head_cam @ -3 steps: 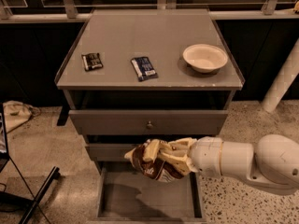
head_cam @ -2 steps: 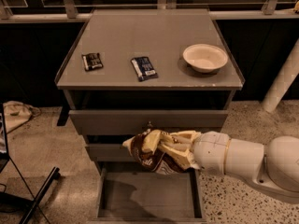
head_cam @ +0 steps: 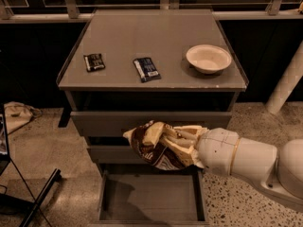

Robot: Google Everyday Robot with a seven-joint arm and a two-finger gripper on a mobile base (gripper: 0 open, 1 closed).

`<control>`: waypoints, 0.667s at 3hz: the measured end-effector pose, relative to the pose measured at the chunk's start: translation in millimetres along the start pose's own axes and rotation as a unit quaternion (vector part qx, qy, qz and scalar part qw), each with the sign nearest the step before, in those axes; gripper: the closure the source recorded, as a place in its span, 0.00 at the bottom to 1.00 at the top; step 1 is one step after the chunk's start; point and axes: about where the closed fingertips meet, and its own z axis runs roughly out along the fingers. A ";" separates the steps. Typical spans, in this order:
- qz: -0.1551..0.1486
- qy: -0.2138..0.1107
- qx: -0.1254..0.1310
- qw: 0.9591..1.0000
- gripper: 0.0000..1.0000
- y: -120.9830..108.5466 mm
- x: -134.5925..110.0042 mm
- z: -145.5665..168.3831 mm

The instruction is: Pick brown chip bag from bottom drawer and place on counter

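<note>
The brown chip bag is crinkled, dark brown with cream ends. My gripper is shut on it and holds it in the air in front of the two upper drawers, above the open bottom drawer. The drawer is a plain grey box and its inside shows nothing in it. The counter is the flat grey top of the cabinet, above and behind the bag. My white arm comes in from the right.
On the counter lie a small black packet at the left, a dark-blue packet in the middle and a cream bowl at the right. A black stand leg crosses the floor at lower left. A white post stands at the right.
My gripper has lifted the brown chip bag up from just over the bottom drawer to the height of the upper drawers. The things on the counter have not moved.
</note>
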 end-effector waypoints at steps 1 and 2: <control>-0.007 -0.003 0.002 1.000 1.00 1.0 -9.0 -3.8; -0.038 -0.009 0.015 0.999 1.00 5.8 -48.9 -21.4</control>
